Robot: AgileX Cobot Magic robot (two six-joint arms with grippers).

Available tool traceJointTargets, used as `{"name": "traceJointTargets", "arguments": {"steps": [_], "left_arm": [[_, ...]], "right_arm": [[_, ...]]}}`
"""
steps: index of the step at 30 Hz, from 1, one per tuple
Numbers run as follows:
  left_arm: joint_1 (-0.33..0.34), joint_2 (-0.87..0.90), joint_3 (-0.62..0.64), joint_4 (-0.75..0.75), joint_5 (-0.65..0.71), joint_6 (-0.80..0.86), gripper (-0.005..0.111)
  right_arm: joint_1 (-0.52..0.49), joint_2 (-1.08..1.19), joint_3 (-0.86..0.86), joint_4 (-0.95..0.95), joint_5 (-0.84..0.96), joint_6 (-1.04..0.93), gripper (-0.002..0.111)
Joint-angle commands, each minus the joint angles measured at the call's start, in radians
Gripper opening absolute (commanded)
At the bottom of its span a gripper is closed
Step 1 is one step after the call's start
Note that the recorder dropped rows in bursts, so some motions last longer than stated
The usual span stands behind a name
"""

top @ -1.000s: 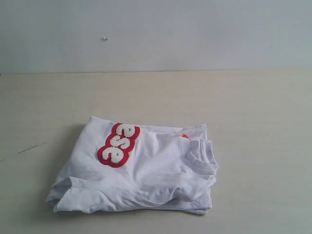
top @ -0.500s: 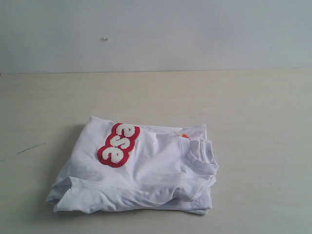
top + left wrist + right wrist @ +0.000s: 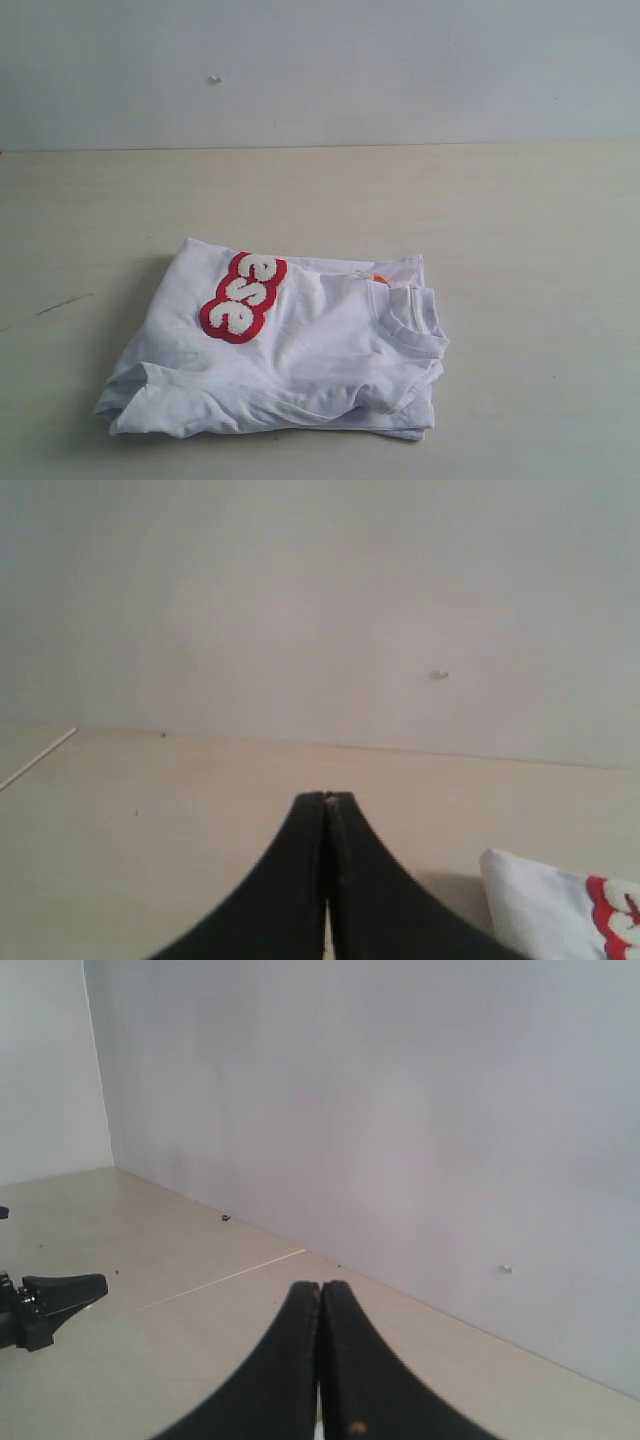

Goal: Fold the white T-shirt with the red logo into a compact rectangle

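Note:
The white T-shirt (image 3: pixel 290 350) lies folded in a rough rectangle on the pale table, toward the front. Its red logo (image 3: pixel 243 296) faces up on the left part of the fold, and the ribbed collar (image 3: pixel 408 322) sits at the right with a bit of orange tag beside it. Neither arm shows in the exterior view. In the left wrist view my left gripper (image 3: pixel 328 798) is shut with nothing in it, and a corner of the shirt (image 3: pixel 560 910) lies off to its side. My right gripper (image 3: pixel 320 1287) is shut and empty too, above bare table.
A pale wall (image 3: pixel 320 70) stands behind the table (image 3: pixel 520 220). In the right wrist view a black piece of hardware (image 3: pixel 45 1305) sits at the table's side, and a thin seam line (image 3: pixel 225 1278) crosses the surface.

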Motion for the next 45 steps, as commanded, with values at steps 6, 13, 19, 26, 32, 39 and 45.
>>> {"name": "traceJointTargets", "arguments": {"steps": [6,13,19,26,32,39,45], "left_arm": [[0.01,-0.004,0.004,-0.017,0.199,0.004,0.0],[0.01,-0.004,0.004,-0.017,0.265,0.004,0.0],[0.01,-0.004,0.004,-0.017,0.265,0.008,0.0],[0.01,-0.004,0.004,-0.017,0.265,0.009,0.0],[0.01,-0.004,0.004,-0.017,0.268,0.009,0.0],[0.01,-0.004,0.004,-0.017,0.268,0.009,0.0],[0.01,-0.004,0.004,-0.017,0.268,0.009,0.0]], "right_arm": [[0.002,-0.006,0.004,0.001,-0.005,-0.002,0.0],[0.002,-0.006,0.004,0.001,-0.005,-0.002,0.0],[0.002,-0.006,0.004,0.001,-0.005,-0.002,0.0],[0.002,-0.006,0.004,0.001,-0.005,-0.002,0.0],[0.002,-0.006,0.004,-0.002,-0.005,-0.002,0.0],[0.002,-0.006,0.004,-0.002,-0.005,-0.002,0.0],[0.002,-0.006,0.004,0.0,-0.005,-0.002,0.0]]}}
